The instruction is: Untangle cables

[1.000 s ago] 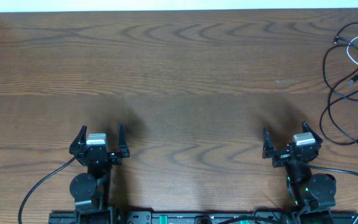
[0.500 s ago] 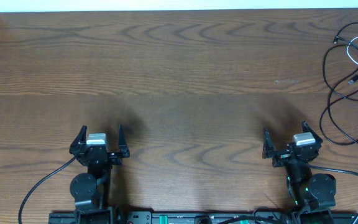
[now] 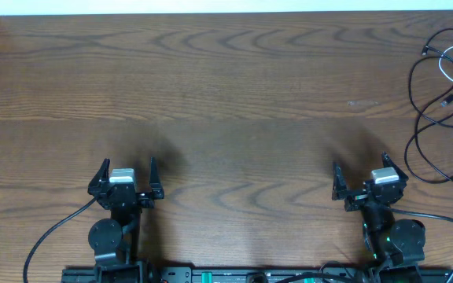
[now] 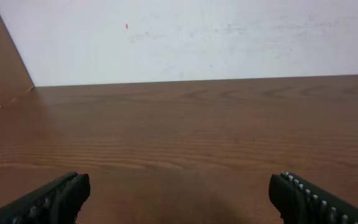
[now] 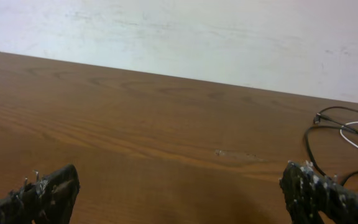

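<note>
Left end effector (image 3: pixel 127 162) spread wide, empty, well above bench (image 3: pixel 226 94). Right end effector (image 3: pixel 360 163) likewise spread, empty. Black cable (image 3: pixel 412 79) loops well ahead, rightward of right end effector; white cable (image 3: pixel 442 67) tangled among its far loops.

The thin black cable (image 3: pixel 413 79) sprawled in loose, overlapping loops at the far right edge of the wooden surface (image 3: pixel 226 94), partly out of view. The shorter white cable (image 3: pixel 445 69) lay coiled among its upper loops, crossing them.

Wooden table (image 3: pixel 226 86), white wall (image 4: pixel 197 37).
</note>
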Controlling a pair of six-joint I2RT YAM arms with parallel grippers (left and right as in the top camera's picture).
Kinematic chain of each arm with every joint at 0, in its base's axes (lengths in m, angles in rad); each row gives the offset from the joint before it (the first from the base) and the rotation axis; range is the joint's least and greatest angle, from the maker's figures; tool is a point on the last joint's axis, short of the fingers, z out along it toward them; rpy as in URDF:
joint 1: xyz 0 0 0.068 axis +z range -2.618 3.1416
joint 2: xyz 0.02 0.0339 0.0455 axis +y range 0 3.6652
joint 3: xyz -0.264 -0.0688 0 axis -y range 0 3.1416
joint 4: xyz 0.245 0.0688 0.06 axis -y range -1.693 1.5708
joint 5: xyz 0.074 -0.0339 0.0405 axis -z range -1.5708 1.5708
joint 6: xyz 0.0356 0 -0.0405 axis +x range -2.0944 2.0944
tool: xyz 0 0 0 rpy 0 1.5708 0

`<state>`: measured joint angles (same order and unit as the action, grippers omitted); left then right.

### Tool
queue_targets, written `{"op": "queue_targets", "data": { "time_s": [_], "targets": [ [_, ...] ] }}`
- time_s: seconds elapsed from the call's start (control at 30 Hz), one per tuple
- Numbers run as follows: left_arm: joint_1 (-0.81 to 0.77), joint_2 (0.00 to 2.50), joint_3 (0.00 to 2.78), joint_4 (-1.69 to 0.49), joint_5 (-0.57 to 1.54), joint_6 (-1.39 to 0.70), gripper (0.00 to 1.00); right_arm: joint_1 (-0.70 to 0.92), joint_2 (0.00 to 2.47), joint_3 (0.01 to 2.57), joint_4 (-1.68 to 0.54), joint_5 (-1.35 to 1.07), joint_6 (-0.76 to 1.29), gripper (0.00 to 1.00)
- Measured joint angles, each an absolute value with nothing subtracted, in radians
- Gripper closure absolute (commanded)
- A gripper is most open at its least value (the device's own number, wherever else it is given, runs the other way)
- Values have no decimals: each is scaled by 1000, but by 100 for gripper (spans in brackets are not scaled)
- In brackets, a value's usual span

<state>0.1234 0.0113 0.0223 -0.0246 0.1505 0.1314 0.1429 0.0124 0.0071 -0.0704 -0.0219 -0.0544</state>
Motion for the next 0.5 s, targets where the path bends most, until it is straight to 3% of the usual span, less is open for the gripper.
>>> {"op": "queue_targets", "data": {
  "time_s": [0.5],
  "targets": [
    [123, 11, 22, -25, 150, 131, 2, 143, 13, 7, -70, -22, -54, 1]
  ]
}}
